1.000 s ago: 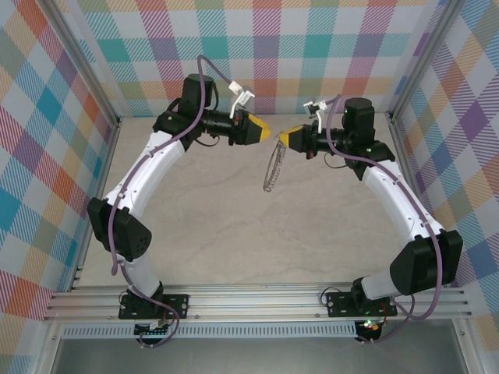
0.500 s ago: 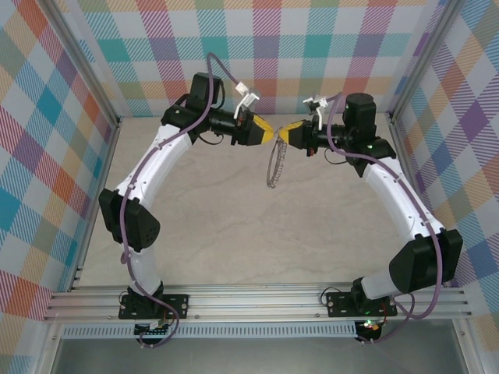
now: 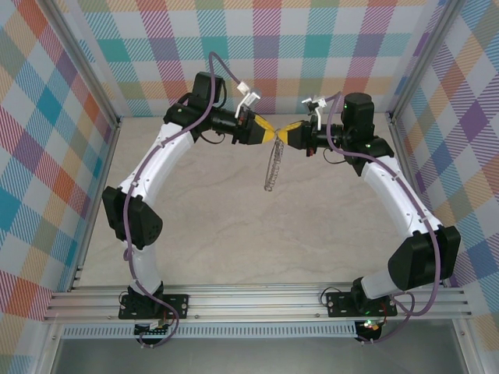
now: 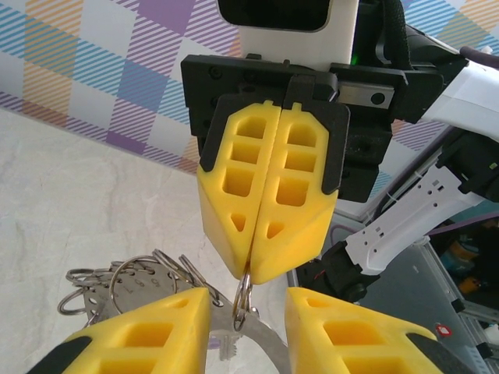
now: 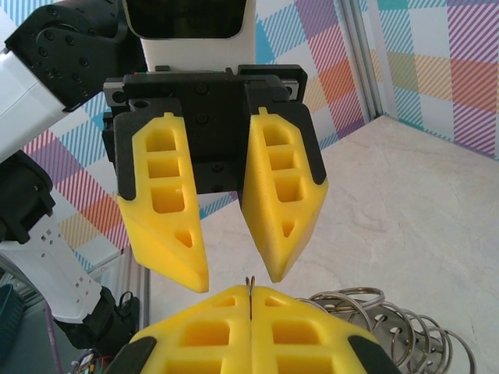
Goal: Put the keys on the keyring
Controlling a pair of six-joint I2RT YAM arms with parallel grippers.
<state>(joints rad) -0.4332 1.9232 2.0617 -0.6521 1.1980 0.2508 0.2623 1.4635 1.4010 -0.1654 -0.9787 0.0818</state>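
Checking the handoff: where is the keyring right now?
In the top view the keyring hangs over the far middle of the table, pinched at its top by the right gripper, with the left gripper open just beside it.

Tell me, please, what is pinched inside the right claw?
A small wire loop of the keyring pokes out between the shut tips of the right claw, with more loops fanning beside it. How deep the loop sits is covered by the yellow fingers.
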